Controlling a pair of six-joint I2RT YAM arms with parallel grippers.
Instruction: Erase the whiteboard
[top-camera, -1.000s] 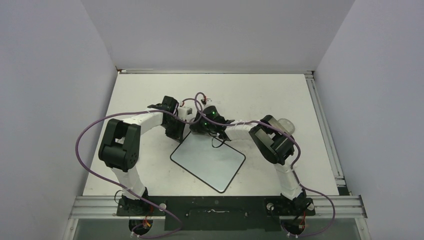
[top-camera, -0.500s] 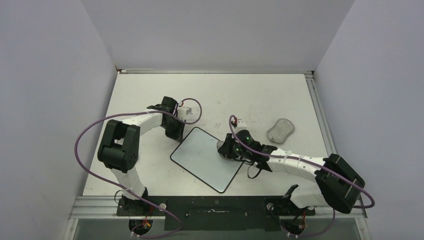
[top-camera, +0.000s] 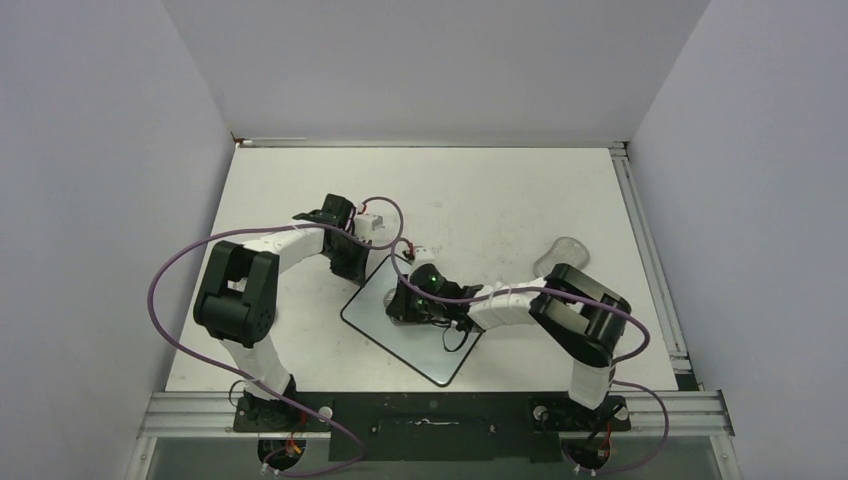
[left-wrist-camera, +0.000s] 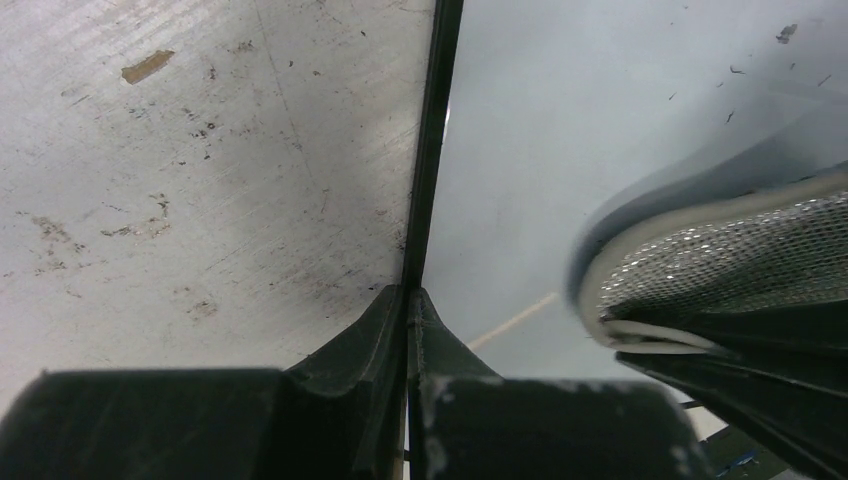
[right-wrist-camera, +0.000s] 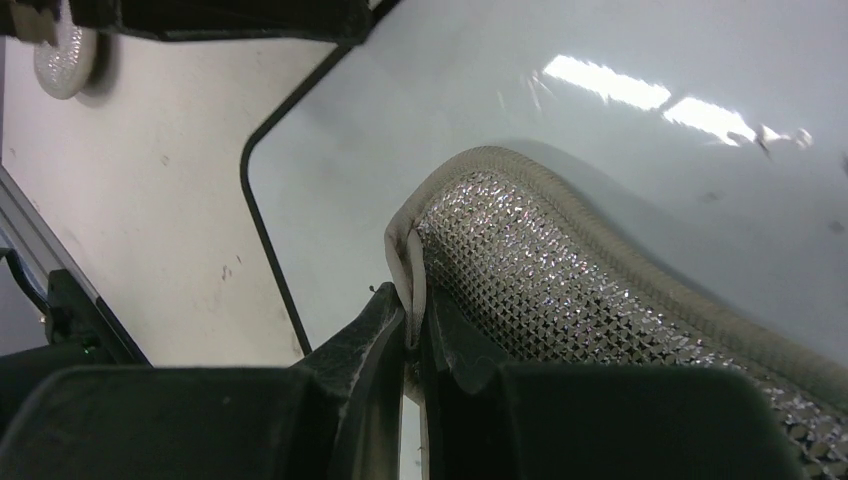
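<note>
The whiteboard (top-camera: 445, 345) lies flat and skewed on the table, white with a thin black rim. My left gripper (top-camera: 352, 263) is shut, its tips resting on the rim at the board's far left edge; the left wrist view shows the left gripper (left-wrist-camera: 408, 296) right at the black rim (left-wrist-camera: 437, 130). My right gripper (top-camera: 405, 303) is shut on the edge of a silver mesh pad (right-wrist-camera: 560, 270), which lies against the whiteboard (right-wrist-camera: 480, 90) near its left corner. The pad (left-wrist-camera: 720, 260) also shows in the left wrist view. A few small dark specks (left-wrist-camera: 733, 70) mark the board.
A grey peanut-shaped lump (top-camera: 560, 247) lies on the table to the right, partly behind the right arm's elbow. Metal rails (top-camera: 655, 270) run along the table's right side and front. Walls close in on three sides.
The right gripper with the pad swept from the board's far corner to its right edge, then back across to the left part. The left arm has stayed put.
</note>
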